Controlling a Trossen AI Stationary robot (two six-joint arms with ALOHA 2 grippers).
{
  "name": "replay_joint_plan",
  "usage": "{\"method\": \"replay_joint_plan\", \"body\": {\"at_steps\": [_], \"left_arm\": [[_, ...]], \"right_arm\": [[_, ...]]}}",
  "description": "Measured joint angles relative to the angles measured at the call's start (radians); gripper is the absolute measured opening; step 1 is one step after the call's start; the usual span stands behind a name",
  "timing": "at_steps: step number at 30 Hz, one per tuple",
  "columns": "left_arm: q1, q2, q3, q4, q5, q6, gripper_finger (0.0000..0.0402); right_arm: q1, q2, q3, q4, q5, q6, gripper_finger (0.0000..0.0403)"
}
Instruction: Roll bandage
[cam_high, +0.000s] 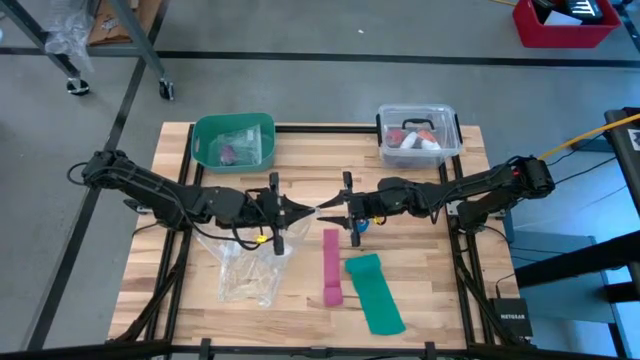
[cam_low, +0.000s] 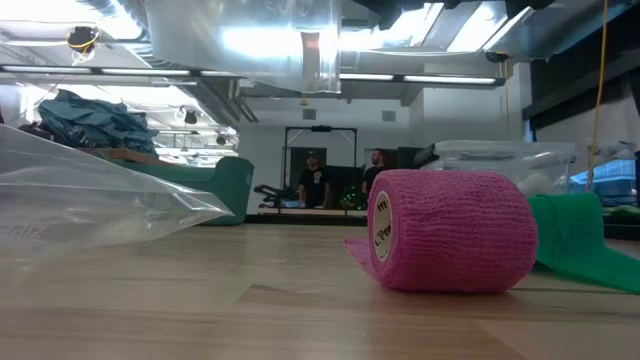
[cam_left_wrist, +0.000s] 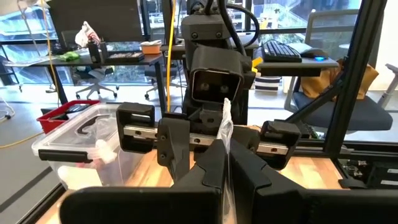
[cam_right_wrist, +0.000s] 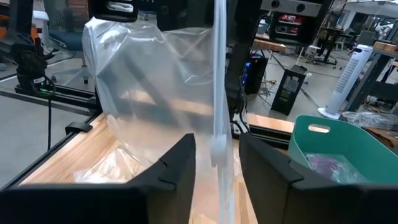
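Clear bag (cam_right_wrist: 155, 93): left hand (cam_high: 296, 210) pinching, right hand (cam_high: 345, 210) parted.

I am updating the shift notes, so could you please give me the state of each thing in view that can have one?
left gripper: shut on the plastic bag's edge.
right gripper: open, fingers either side of the bag's edge.
plastic bag: clear, lifted at one edge, the rest hanging in the air.
pink bandage: partly rolled, a tail laid flat.
green bandage: partly rolled, a tail laid flat.
clear bin: closed, holding items.
green bin: open, holding a packet.
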Motion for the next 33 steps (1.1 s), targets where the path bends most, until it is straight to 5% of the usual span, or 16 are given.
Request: {"method": "replay_joint_plan", "body": {"at_steps": [13,23,33], "left_arm": [[0.0,0.0,0.0,0.005,0.0,0.0,0.0],[-0.002,0.001,0.0,0.063,0.0,0.049,0.0],[-0.002,0.002,0.0,0.098,-0.001,0.096,0.0]], "right_arm": [[0.0,0.0,0.0,0.0,0.0,0.0,0.0021],[0.0,0.001,0.001,-0.053,0.0,0.002,0.0053],[0.0,0.0,0.002,-0.123,0.0,0.003,0.0009]]}}
